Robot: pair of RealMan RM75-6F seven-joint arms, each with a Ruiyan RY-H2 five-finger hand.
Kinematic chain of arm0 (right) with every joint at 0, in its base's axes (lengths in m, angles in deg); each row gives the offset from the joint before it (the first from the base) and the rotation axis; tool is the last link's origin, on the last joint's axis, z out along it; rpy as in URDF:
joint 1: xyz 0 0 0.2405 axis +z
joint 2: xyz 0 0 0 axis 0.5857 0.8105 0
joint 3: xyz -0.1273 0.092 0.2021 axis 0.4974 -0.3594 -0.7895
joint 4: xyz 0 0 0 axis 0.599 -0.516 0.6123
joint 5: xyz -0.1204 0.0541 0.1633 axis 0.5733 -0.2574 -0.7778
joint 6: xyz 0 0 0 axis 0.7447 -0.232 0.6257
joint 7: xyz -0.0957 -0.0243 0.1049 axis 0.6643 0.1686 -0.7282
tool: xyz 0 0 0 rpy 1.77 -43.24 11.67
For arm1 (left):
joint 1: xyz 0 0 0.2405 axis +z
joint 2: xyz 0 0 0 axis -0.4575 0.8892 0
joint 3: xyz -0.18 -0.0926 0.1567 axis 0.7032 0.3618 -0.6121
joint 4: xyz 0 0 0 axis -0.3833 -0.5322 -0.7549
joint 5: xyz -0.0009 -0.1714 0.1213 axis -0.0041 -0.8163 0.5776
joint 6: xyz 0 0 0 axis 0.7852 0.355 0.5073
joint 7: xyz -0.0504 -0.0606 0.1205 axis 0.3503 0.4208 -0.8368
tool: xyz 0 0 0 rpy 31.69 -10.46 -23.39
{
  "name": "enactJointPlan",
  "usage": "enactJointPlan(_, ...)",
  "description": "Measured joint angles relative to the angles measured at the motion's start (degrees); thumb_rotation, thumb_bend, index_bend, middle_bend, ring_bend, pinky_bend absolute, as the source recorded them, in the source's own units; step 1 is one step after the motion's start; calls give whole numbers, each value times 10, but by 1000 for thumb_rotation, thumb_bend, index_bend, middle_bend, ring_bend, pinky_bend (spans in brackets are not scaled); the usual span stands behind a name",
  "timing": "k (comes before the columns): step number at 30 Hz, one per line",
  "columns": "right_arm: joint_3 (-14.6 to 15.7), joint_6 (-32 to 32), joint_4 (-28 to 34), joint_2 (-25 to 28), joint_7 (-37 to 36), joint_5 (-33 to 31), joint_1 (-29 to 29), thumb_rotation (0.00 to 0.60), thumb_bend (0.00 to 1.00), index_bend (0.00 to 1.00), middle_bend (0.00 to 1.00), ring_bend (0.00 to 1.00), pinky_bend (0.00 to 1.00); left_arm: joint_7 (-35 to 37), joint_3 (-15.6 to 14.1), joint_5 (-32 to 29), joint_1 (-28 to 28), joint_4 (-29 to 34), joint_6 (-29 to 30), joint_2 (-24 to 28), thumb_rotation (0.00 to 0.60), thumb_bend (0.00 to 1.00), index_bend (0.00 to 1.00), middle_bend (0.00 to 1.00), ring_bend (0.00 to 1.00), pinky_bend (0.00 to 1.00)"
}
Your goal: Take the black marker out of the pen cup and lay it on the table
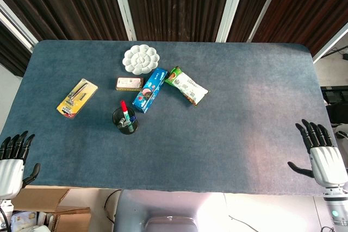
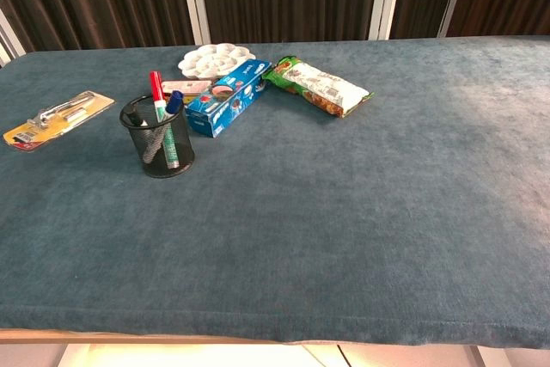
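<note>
A black mesh pen cup (image 1: 125, 121) (image 2: 158, 140) stands upright on the left half of the blue table. A red-capped marker (image 1: 124, 107) (image 2: 156, 87) and a blue-capped one (image 2: 174, 102) stick out of it. A dark marker end (image 2: 137, 116) shows just at the cup's left rim, mostly hidden behind the mesh. My left hand (image 1: 12, 161) hangs at the table's near left corner, fingers spread, holding nothing, well away from the cup. At the near right corner my right hand (image 1: 323, 153) is the same, open and empty. The chest view shows neither hand.
Behind the cup lie a blue box (image 1: 149, 89) (image 2: 228, 98), a small flat box (image 1: 129, 83), a snack packet (image 1: 186, 85) (image 2: 322, 86) and a white palette (image 1: 141, 59) (image 2: 215, 59). A yellow blister pack (image 1: 77, 97) (image 2: 56, 116) lies to the cup's left.
</note>
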Motion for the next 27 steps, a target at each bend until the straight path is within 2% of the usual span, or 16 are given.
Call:
enactJointPlan(8, 1, 1, -6, -3, -2, 2, 1, 600, 180, 70, 128, 0, 91, -5, -2, -5, -5, 4, -17, 1, 600, 370, 81, 34, 0, 7)
enactJointPlan(14, -7, -7, -5, 3, -3, -5, -1, 600, 179, 70, 128, 0, 90, 1, 11, 11, -29, 10, -26, 3, 600, 378, 131, 99, 12, 47)
enactJointPlan(21, -21, -18, 16, 28, 7, -6, 2, 600, 180, 72, 128, 0, 90, 36, 40, 32, -110, 13, -95, -8, 600, 418, 212, 159, 78, 140)
enactJointPlan(27, -29, -23, 29, 42, 12, -7, 4, 600, 179, 73, 128, 0, 90, 44, 61, 32, -170, 13, -162, -36, 600, 436, 265, 195, 118, 168)
